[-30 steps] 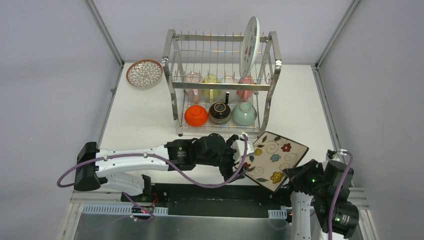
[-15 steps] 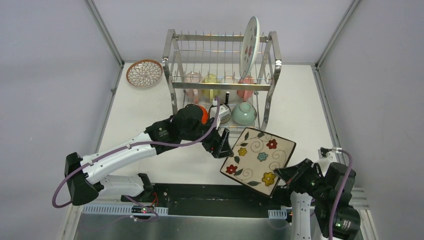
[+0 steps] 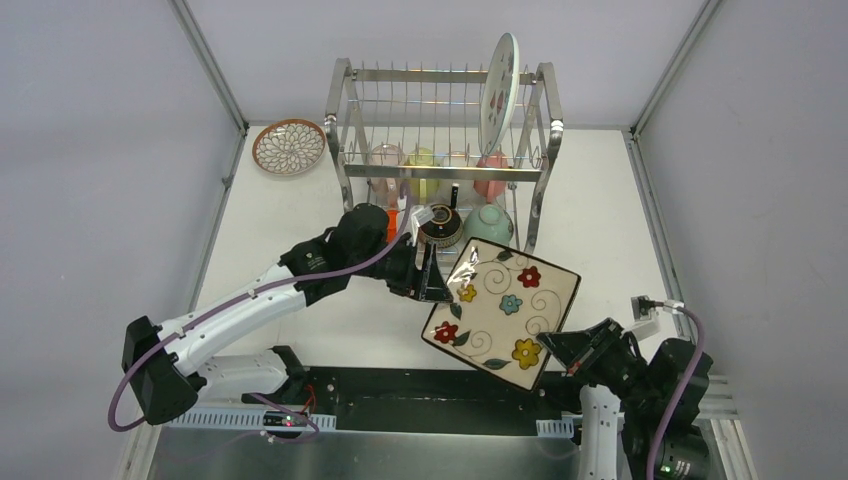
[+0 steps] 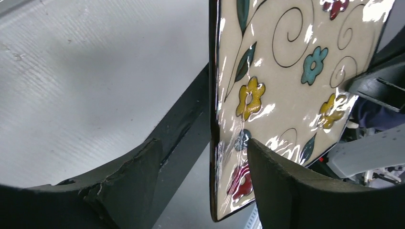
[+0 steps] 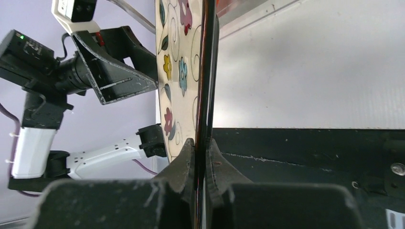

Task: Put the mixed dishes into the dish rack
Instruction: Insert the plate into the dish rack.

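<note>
Steel dish rack (image 3: pixel 445 150) stands at the far edge of the table (image 3: pixel 290 250), the white strawberry plate (image 3: pixel 499 92) upright in its top slots. The square floral plate (image 3: pixel 502 310) hangs tilted above the near edge.

Left wrist: the left gripper (image 4: pixel 203 148) stands wide, its fingers either side of the plate's rim, unclamped.

Right wrist: the right gripper (image 5: pixel 200 150) pinches the plate's edge tight.

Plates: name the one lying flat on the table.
The brown-rimmed petal plate left of the dish rack. The white plate stands upright in the rack; the square floral plate is held aloft by the right gripper.
</note>
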